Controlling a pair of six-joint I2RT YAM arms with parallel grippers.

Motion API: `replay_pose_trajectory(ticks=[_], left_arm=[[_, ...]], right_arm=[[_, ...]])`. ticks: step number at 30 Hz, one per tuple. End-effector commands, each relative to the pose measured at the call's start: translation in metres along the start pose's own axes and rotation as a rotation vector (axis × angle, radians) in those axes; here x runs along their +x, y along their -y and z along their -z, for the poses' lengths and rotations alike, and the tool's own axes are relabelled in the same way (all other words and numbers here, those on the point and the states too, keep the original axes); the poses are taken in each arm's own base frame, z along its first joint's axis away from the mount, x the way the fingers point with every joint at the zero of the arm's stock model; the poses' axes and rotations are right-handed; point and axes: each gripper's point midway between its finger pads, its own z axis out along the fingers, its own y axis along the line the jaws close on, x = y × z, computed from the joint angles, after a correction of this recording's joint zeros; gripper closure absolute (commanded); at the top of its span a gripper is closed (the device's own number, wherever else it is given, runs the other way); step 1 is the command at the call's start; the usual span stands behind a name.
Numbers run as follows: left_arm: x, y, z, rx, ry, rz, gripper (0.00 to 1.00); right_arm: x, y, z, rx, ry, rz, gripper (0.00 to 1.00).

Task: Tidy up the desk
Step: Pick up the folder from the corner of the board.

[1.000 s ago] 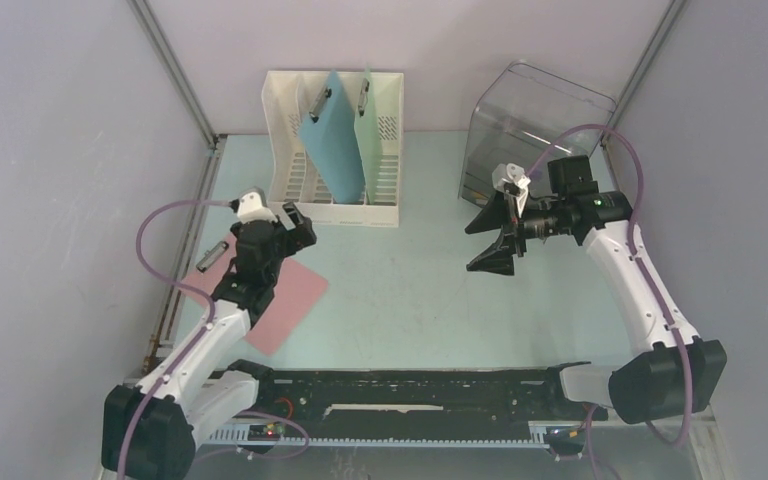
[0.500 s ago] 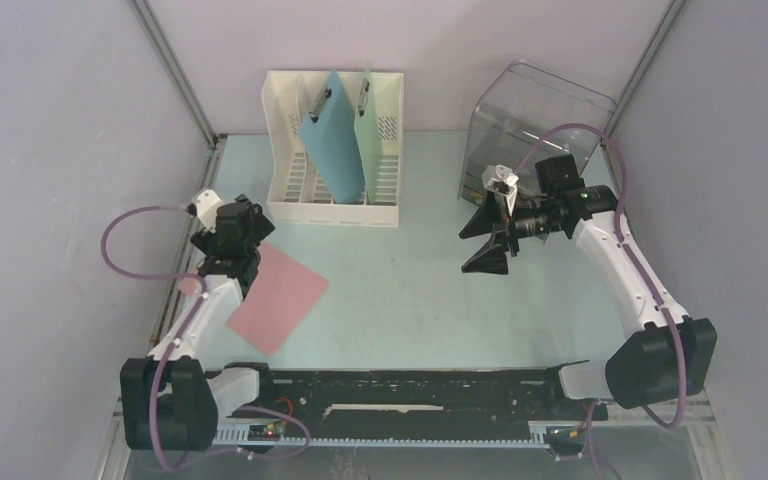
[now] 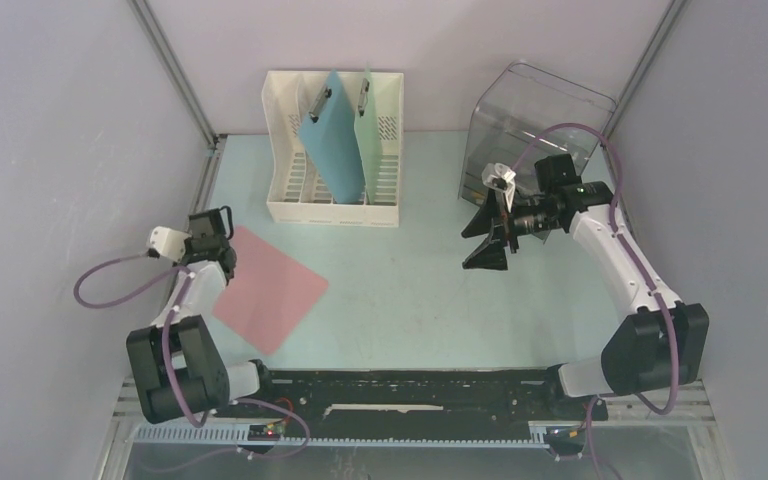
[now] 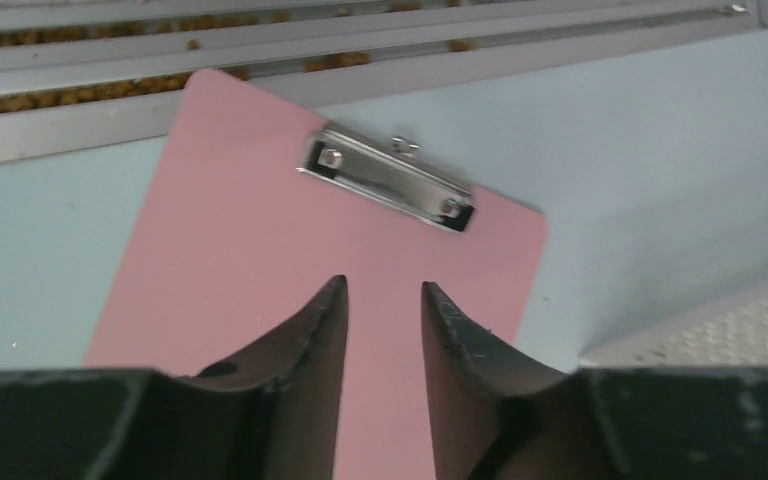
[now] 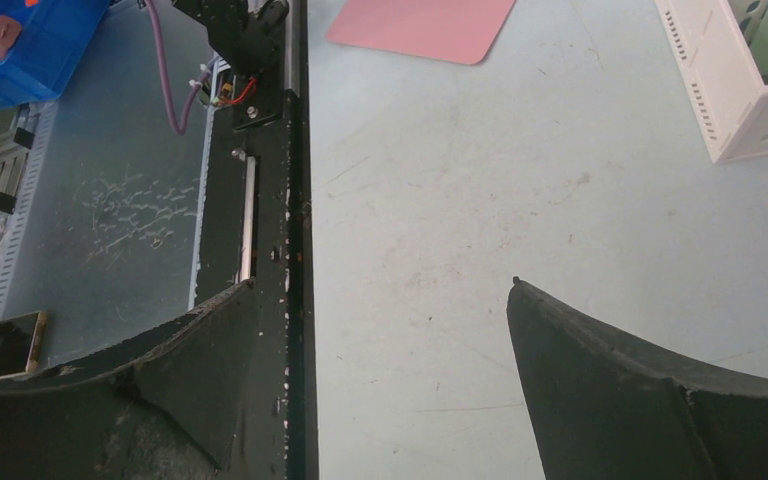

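Pale grey walls (image 3: 60,150) close in a mint-green bench (image 3: 410,290), a large flat rectangle with metal-framed edges and a black rail (image 3: 410,385) along its near side; its surface is scuffed and scratched in the right wrist view.

The left claw (image 4: 380,290) is half closed, with a narrow gap between its fingers and nothing in it. It hangs over a pink clipboard (image 3: 270,290) lying flat at the bench's left, its fingers pointing at the metal clip (image 4: 388,180). The right claw (image 5: 381,284) is spread wide and empty above bare bench, just in front of a clear plastic bin (image 3: 540,110) at the far right. At the far middle a white file rack (image 3: 332,213) holds a blue clipboard (image 3: 332,140) and a green clipboard (image 3: 378,135) upright.

A second ago the left arm stretched across the pink clipboard toward the rack with its claw wide. Now it is folded back by the left edge, leaving most of the board uncovered, and the claw has narrowed. The board has not moved. The right arm has barely moved, its claw as wide as before.
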Motion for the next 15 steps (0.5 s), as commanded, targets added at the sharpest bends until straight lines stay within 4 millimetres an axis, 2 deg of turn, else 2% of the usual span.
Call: replay_pose_trajectory(ticks=[1, 7, 11, 15], left_arm=[[0.007, -0.028, -0.018, -0.139, -0.023, 0.212, 0.63], [0.019, -0.04, -0.038, -0.283, -0.124, 0.328, 0.54], [0.024, -0.044, -0.047, -0.342, -0.141, 0.405, 0.53], [0.025, -0.038, -0.054, -0.356, -0.153, 0.423, 0.53]], right_arm=[[0.0, 0.004, 0.003, 0.012, 0.006, -0.002, 0.0], [0.002, 0.007, 0.005, 0.02, 0.007, -0.015, 0.0], [0.001, 0.008, 0.007, 0.026, 0.011, -0.014, 0.0], [0.001, 0.01, 0.009, 0.031, 0.014, -0.017, 0.0]])
